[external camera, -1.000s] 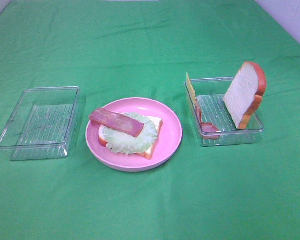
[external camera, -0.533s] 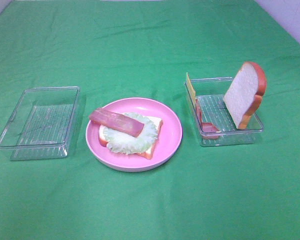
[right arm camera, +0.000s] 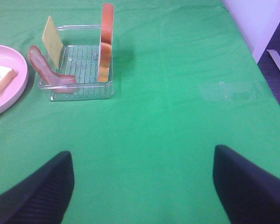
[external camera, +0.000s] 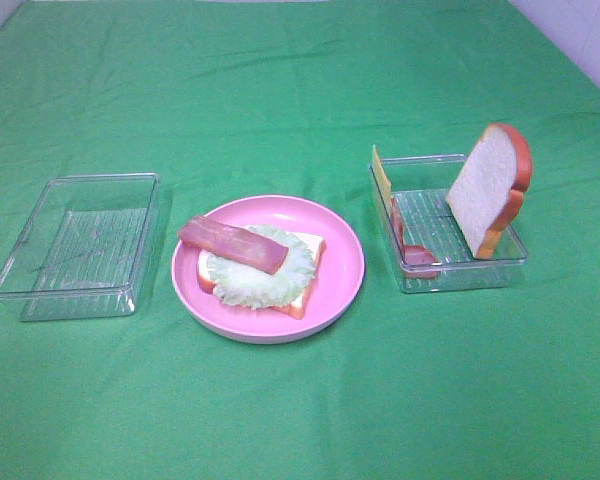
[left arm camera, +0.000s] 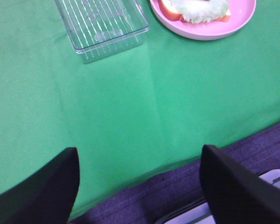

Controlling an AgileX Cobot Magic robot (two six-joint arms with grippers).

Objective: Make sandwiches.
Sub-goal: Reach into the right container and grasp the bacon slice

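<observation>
Nothing on the table has moved since the earlier frames: every item lies where it lay, and neither arm shows in the high view. The green cloth-covered surface carries a left clear plastic rectangular tray with nothing in it, a right clear plastic rectangular tray that holds the spare parts, and between them the round pink plate. On that plate sits the part-built sandwich: a white bread slice with orange-brown crust at the bottom, a pale green lettuce leaf on it, and one pink-red bacon strip lying slantwise on top. In the right tray a second white bread slice stands upright against the far corner, a second bacon strip is propped along the wall nearest the plate, and a thin yellow cheese square leans against that same wall. The left end effector hangs over the near edge of the surface, well back from the plate, fingers wide apart and holding nothing; the right end effector is likewise spread and bare above open cloth, near the right tray. The task looks about halfway done: base, lettuce and one bacon strip are placed, while the cheese, probably the other bacon, and the closing slice remain to be added.
</observation>
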